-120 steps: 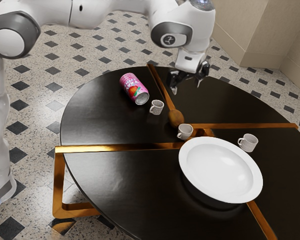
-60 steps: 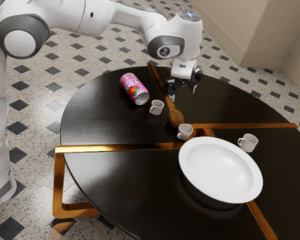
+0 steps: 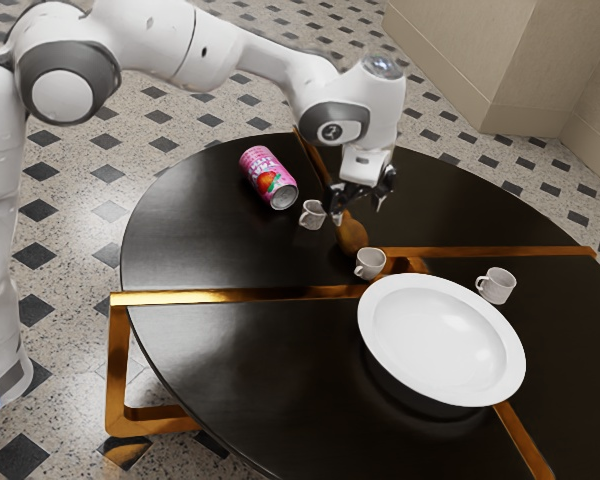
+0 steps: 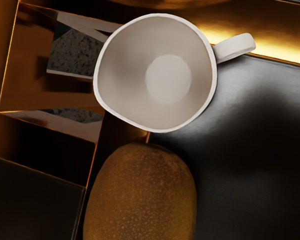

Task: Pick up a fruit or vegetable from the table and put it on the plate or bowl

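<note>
Checkered floor (image 3: 80, 240) under a round black table (image 3: 210, 250) crossed by gold strips. Gripper (image 3: 357, 210) low over the brown kiwi (image 3: 354, 236), fingers spread apart, clamped on nothing. Kiwi on the tabletop near the middle, between two small white cups (image 3: 313, 213), apart from the white plate (image 3: 440, 340). Pink can (image 3: 268, 177) on its side nearby. From the wrist, kiwi (image 4: 140, 195) just beside one cup (image 4: 155, 72).

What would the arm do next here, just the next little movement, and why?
Probably lower the gripper straight down. It hangs open just above the brown kiwi, which lies on the table, not gripped. Going down should put a finger on each side of it. A white cup stands close beside the kiwi, so the descent should be careful.
</note>
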